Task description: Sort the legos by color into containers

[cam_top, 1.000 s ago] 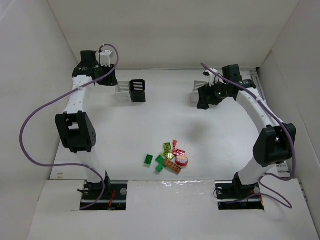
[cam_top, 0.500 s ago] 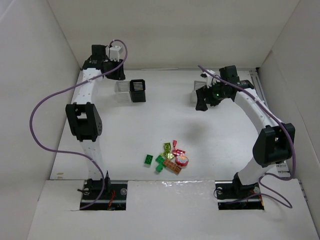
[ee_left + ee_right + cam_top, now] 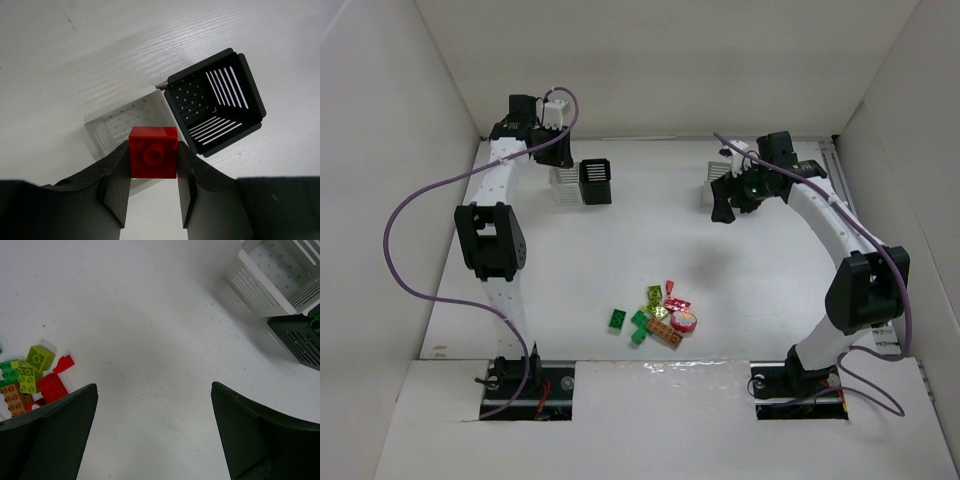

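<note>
My left gripper is shut on a red lego brick and holds it above the left white bin, beside the left black bin. Both bins look empty. In the top view this gripper hangs over the white bin next to the black bin. My right gripper is open and empty above bare table, near the right white bin and black bin. The loose legos lie in a pile at the front centre, green, red, yellow-green and orange; the right wrist view shows them too.
Something green shows at the right black bin's rim. In the top view the right gripper partly hides the right bins. White walls enclose the table on three sides. A purple cable loops off the left arm.
My left arm has moved a little right and down, holding the red brick over the left white bin. My right gripper has barely moved. The pile has not moved.
</note>
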You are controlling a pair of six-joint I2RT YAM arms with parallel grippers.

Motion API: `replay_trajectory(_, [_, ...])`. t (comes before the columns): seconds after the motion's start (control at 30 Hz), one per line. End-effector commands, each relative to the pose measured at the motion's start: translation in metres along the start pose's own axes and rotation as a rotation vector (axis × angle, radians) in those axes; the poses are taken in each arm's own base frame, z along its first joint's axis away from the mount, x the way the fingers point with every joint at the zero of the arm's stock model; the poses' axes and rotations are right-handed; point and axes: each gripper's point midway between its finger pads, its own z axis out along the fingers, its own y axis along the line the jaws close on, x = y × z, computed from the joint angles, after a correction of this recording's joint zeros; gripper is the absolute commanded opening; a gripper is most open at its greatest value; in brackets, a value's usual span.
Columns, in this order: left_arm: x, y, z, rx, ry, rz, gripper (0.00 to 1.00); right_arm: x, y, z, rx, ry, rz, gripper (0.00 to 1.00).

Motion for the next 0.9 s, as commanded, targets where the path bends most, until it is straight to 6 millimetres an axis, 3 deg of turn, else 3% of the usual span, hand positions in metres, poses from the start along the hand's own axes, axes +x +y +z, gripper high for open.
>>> replay_trajectory(0.0, [-0.001,-0.002,-0.006,-0.006,0.006,0.006,0.31,-0.009,0.004,-0.007,0.008,-0.018,-0.032,0.99])
replay_trajectory(0.1, [0.005,-0.005,-0.004,0.016,0.023,0.018,0.47,-0.008,0.002,-0.007,0.017,-0.016,-0.041,0.99])
replay_trajectory(0.17, [0.004,-0.006,-0.006,0.013,0.007,0.013,0.70,-0.009,0.005,-0.006,0.010,-0.014,-0.047,0.99])
replay_trajectory(0.2, [0.004,-0.006,-0.006,0.013,0.007,0.013,0.91,-0.009,0.005,-0.006,0.010,-0.014,-0.048,0.99])
replay_trajectory(0.23, [-0.001,-0.011,-0.011,0.034,-0.009,0.019,1.00,-0.009,0.005,-0.006,0.010,-0.014,-0.048,0.99])
replay_trajectory(0.3, [-0.012,-0.009,-0.026,0.055,-0.051,0.025,1.00,-0.009,0.005,-0.006,0.010,-0.014,-0.057,0.99])
replay_trajectory(0.4, [-0.062,-0.010,-0.082,0.066,-0.248,0.026,1.00,-0.011,0.020,-0.010,-0.015,-0.022,-0.111,0.99])
replay_trajectory(0.43, [-0.086,-0.016,-0.115,0.048,-0.341,0.035,1.00,-0.012,0.026,-0.013,-0.019,-0.031,-0.147,0.99])
replay_trajectory(0.53, [-0.112,-0.023,-0.163,-0.027,-0.441,0.079,1.00,-0.010,0.057,-0.008,-0.073,-0.030,-0.268,0.99])
replay_trajectory(0.57, [-0.120,-0.025,-0.194,-0.081,-0.495,0.093,1.00,-0.011,0.066,-0.005,-0.091,-0.027,-0.297,0.99])
replay_trajectory(0.6, [-0.114,-0.027,-0.211,-0.095,-0.511,0.093,1.00,-0.011,0.087,0.000,-0.130,-0.023,-0.364,0.99])
replay_trajectory(0.63, [-0.107,-0.024,-0.203,-0.094,-0.486,0.091,1.00,-0.011,0.101,0.002,-0.165,-0.025,-0.385,0.99])
replay_trajectory(0.67, [-0.104,-0.026,-0.223,-0.123,-0.512,0.093,1.00,-0.015,0.112,0.006,-0.187,-0.028,-0.441,0.99])
replay_trajectory(0.7, [-0.096,-0.019,-0.228,-0.148,-0.506,0.078,1.00,-0.009,0.127,0.008,-0.234,-0.003,-0.468,0.99])
replay_trajectory(0.73, [-0.088,-0.014,-0.231,-0.165,-0.499,0.041,1.00,-0.006,0.154,0.014,-0.294,0.012,-0.526,0.99])
replay_trajectory(0.77, [-0.069,-0.002,-0.223,-0.175,-0.465,-0.020,1.00,-0.008,0.165,0.022,-0.332,0.026,-0.572,0.99])
replay_trajectory(0.8, [-0.057,0.016,-0.237,-0.219,-0.474,-0.082,1.00,-0.004,0.178,0.025,-0.373,0.049,-0.604,0.99])
replay_trajectory(0.83, [-0.048,0.022,-0.238,-0.209,-0.469,-0.146,1.00,0.007,0.201,0.024,-0.448,0.088,-0.639,0.99])
replay_trajectory(0.87, [-0.029,0.032,-0.229,-0.192,-0.432,-0.185,1.00,0.006,0.212,0.025,-0.478,0.091,-0.676,0.99])
